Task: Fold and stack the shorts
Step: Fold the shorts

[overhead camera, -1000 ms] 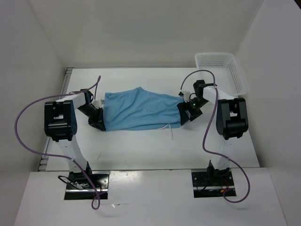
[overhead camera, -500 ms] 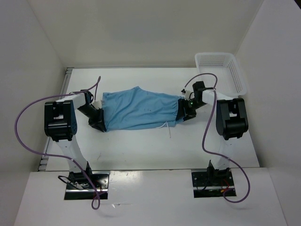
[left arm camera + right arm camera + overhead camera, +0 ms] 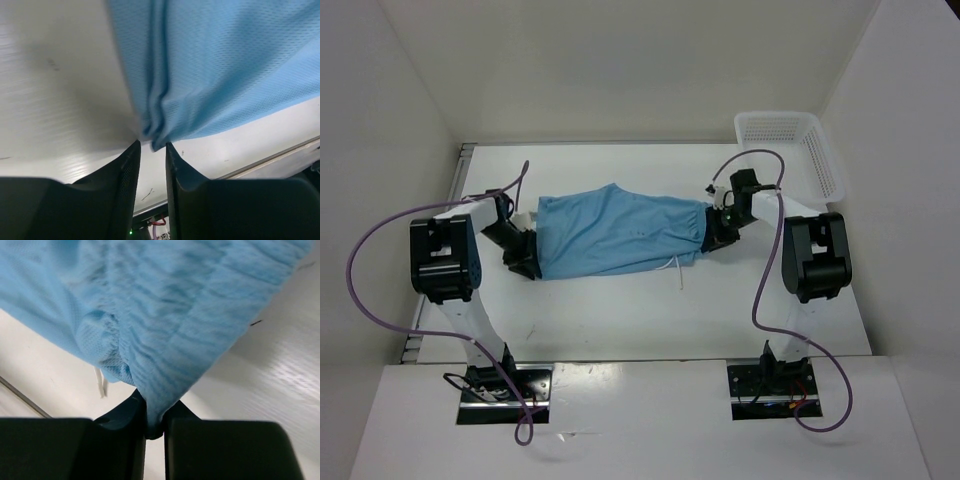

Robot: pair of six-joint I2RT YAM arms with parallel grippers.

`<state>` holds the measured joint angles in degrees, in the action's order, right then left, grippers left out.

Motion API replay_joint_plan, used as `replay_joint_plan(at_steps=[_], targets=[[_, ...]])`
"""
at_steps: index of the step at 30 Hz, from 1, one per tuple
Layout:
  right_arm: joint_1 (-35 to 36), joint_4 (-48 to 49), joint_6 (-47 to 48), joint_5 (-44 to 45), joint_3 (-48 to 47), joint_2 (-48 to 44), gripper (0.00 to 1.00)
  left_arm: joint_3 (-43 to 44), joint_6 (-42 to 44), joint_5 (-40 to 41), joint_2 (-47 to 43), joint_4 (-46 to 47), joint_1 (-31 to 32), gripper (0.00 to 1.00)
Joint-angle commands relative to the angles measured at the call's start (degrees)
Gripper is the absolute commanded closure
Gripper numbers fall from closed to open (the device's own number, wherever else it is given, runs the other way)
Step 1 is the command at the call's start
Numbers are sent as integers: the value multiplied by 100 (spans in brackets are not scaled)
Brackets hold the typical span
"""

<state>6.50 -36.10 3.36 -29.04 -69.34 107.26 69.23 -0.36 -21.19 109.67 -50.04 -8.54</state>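
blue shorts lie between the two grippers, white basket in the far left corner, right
No: the top view shows the white basket in the far right corner. The blue shorts do lie between the left gripper and right gripper.

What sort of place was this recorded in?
Probably a robot lab cell: a white table bearing shorts, boxed in by plain white walls, with left arm and right arm bolted at its edge.
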Motion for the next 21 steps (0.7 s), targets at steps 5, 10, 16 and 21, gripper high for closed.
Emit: replay_joint_plan(at_steps=[5,10,16,21], targets=[[27,-609,1562,914,-1134,-531,100,740,36,-200,-262,-129,-78,61],[27,-486,1861,1971,-1423,-795,100,1556,36,-194,343,-6,114,59],[27,-433,2432,2867,-1837,-856,100,2453,36,-131,1267,477,686,56],[323,-486,2976,3491,-2355,-733,100,3463,36,-78,1768,724,1064,52]])
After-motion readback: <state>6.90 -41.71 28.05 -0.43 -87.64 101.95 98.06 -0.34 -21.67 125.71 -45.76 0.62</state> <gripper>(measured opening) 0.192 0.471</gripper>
